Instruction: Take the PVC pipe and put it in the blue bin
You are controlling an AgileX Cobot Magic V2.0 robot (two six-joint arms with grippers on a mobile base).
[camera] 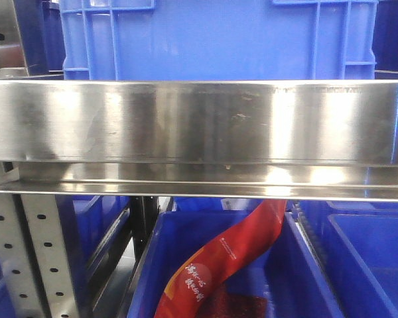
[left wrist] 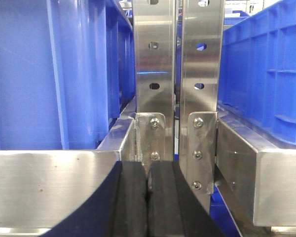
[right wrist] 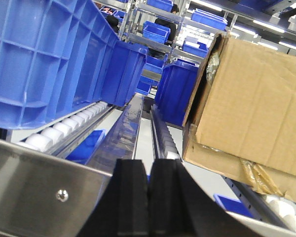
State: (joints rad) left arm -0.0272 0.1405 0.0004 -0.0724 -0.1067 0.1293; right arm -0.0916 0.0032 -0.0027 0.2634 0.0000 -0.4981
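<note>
No PVC pipe shows in any view. Blue bins are all around: one large blue bin stands on the steel shelf rail, and another blue bin lies below it with a red packet inside. My left gripper is shut with nothing between its black fingers, facing steel uprights between two blue bins. My right gripper is also shut and empty, pointing along a roller shelf lane.
A cardboard box sits on the shelf at the right of the right wrist view. White rollers run under a blue bin at the left. Perforated steel posts stand at the lower left in the front view.
</note>
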